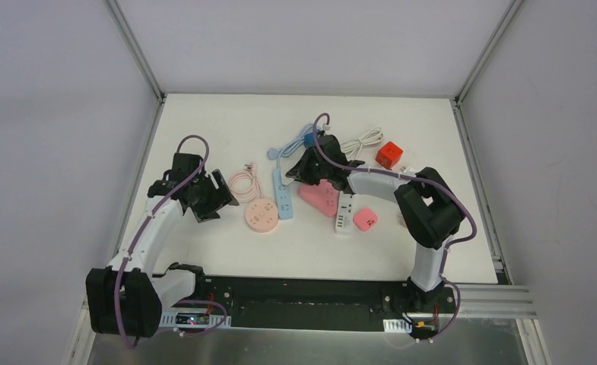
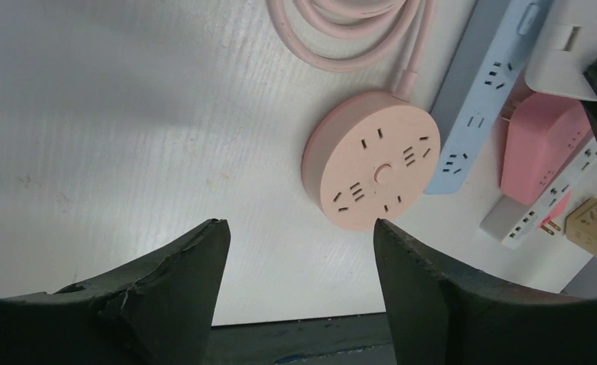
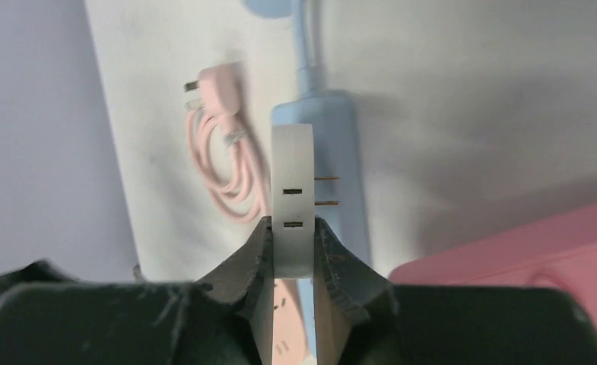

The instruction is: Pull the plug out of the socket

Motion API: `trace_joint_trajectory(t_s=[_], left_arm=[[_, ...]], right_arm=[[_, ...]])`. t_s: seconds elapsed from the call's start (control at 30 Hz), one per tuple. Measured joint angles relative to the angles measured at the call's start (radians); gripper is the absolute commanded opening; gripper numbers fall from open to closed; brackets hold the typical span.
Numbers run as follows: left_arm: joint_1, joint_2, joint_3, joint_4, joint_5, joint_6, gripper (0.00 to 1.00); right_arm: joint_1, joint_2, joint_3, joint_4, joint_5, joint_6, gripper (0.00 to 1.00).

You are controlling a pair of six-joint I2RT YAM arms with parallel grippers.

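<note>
My right gripper (image 3: pixel 291 228) is shut on a white plug block (image 3: pixel 291 163) with two USB slots on its face. Its two metal prongs (image 3: pixel 325 190) are bare and stick out sideways, clear of the light blue power strip (image 3: pixel 333 144) below. In the top view the right gripper (image 1: pixel 310 163) hangs over the far end of the blue strip (image 1: pixel 283 198), and the plug shows at its fingertips. My left gripper (image 1: pixel 217 199) is open and empty, low over the table just left of a round pink socket (image 2: pixel 371 167).
A pink power strip (image 1: pixel 319 196), a white strip (image 1: pixel 344 213) and a pink cube adapter (image 1: pixel 365 219) lie right of the blue strip. A red cube (image 1: pixel 389 154) and a coiled white cable (image 1: pixel 362 141) lie behind. A pink coiled cable (image 1: pixel 243 182) lies by the round socket.
</note>
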Motion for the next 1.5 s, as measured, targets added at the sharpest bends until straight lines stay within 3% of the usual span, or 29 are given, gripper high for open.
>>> trace_joint_trajectory(t_s=[0.2,0.37,0.4,0.43,0.7,0.73,0.77,0.87,1.2,1.37,1.5], left_arm=[[0.0,-0.083,0.009,-0.009,-0.011,0.018,0.88],[0.0,-0.093,0.016,-0.014,-0.016,0.031,0.94],[0.0,-0.093,0.016,-0.015,-0.016,0.033,0.95],[0.0,-0.093,0.016,-0.015,-0.016,0.034,0.96],[0.0,-0.107,0.029,-0.036,-0.009,0.053,0.99],[0.0,-0.113,0.034,-0.042,-0.005,0.056,0.99],[0.0,-0.122,0.04,-0.05,0.002,0.06,0.99],[0.0,-0.146,0.052,-0.064,0.012,0.069,0.99],[0.0,-0.267,0.086,-0.154,0.023,0.09,0.99],[0.0,-0.348,0.157,-0.227,0.0,0.094,0.99],[0.0,-0.391,0.262,-0.298,-0.031,0.103,0.99]], right_arm=[[-0.029,-0.001,0.002,-0.062,0.115,-0.002,0.13],[-0.055,0.003,0.022,-0.127,0.156,-0.001,0.13],[-0.059,0.007,0.034,-0.139,0.16,-0.001,0.35],[-0.063,0.013,0.048,-0.149,0.163,-0.001,0.44],[-0.073,0.034,0.104,-0.208,0.136,-0.023,0.44],[-0.073,0.034,0.104,-0.22,0.135,-0.024,0.74],[-0.073,0.031,0.104,-0.237,0.133,-0.024,0.8],[-0.073,-0.011,0.1,-0.275,0.167,-0.043,0.81],[-0.073,-0.53,-0.016,-0.488,0.394,-0.119,0.84],[-0.073,-0.765,-0.027,-0.65,0.568,-0.148,0.99],[-0.073,-0.93,-0.02,-0.812,0.705,-0.185,1.0]])
